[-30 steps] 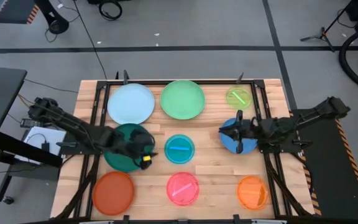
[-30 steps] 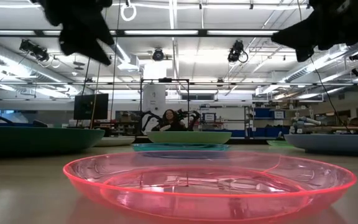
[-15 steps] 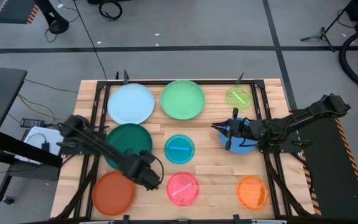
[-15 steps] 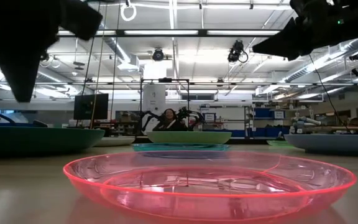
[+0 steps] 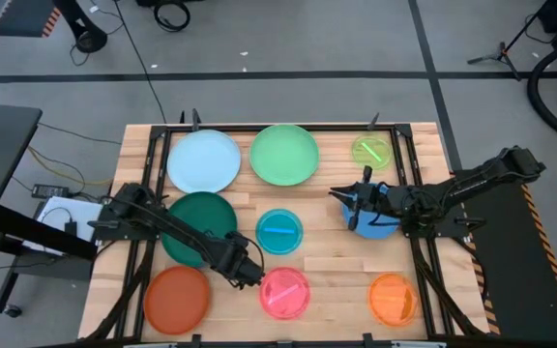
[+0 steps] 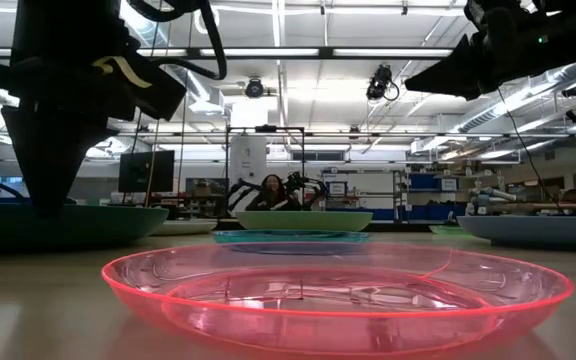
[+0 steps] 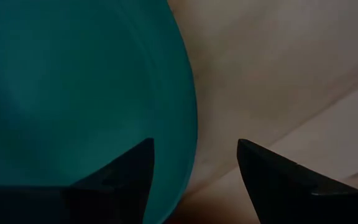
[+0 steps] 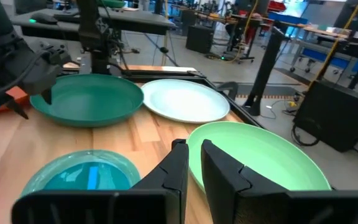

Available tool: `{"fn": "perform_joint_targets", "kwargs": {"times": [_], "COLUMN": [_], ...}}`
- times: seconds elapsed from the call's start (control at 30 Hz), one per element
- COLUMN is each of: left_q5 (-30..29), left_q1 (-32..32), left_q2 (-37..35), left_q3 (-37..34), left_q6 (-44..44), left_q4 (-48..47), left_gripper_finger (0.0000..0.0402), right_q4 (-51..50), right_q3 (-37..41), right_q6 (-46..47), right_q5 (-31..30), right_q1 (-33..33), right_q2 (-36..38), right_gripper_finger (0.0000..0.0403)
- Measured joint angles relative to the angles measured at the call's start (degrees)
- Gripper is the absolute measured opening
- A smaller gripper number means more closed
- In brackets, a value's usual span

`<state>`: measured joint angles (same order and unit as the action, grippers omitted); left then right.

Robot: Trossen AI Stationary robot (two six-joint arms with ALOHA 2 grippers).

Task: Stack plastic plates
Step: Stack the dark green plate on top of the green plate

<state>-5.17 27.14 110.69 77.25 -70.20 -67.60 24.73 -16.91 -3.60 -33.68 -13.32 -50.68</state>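
Note:
Nine plates lie flat on the wooden table, none on another: light blue (image 5: 203, 160), light green (image 5: 284, 154), lime (image 5: 371, 152), dark green (image 5: 193, 224), teal (image 5: 279, 231), blue (image 5: 383, 226), red-orange (image 5: 176, 299), pink (image 5: 285, 292) and orange (image 5: 393, 298). My left gripper (image 5: 251, 275) hangs open, pointing down, between the dark green plate's near right rim (image 7: 185, 124) and the pink plate. One finger stands over that rim, the other over bare wood. My right gripper (image 5: 341, 205) is slightly open and lies level above the blue plate's left edge, pointing toward the table's left.
A dark metal frame (image 5: 153, 184) runs along the table's left, right and far sides. Bare wood (image 5: 332, 256) shows between the teal, pink and blue plates. In the right wrist view the teal plate (image 8: 86, 174) and light green plate (image 8: 260, 155) lie just ahead of the fingers.
My left gripper has moved from above the dark green plate toward the table's near edge, then a little right, and has come down low beside the pink plate. My right gripper has shifted slightly toward the table's left over the blue plate. No plate has moved.

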Motion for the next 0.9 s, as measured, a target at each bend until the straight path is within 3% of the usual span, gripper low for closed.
{"fn": "perform_joint_targets", "kwargs": {"times": [0.27,0.4,0.7,0.9], "left_q5": [-0.27,-3.09,-2.64,2.74], "left_q1": [0.02,0.24,-0.98,-1.19], "left_q2": [0.0,0.48,1.36,0.63], "left_q3": [0.0,-0.75,-4.86,-8.88], "left_q6": [1.59,1.96,5.36,7.84], "left_q4": [1.23,3.02,4.62,10.2], "left_gripper_finger": [0.0235,0.0228,0.0167,0.0144], "right_q4": [-0.02,-0.24,-2.37,-3.1], "right_q3": [0.02,0.02,0.07,0.09], "right_q6": [0.02,1.4,5.32,9.55], "right_q5": [8.54,12.81,11.57,11.49], "right_q1": [-0.04,-0.21,-1.33,-1.33], "right_q2": [0.0,0.02,-0.57,-0.81], "right_gripper_finger": [0.0053,0.0052,0.0052,0.0051]}}
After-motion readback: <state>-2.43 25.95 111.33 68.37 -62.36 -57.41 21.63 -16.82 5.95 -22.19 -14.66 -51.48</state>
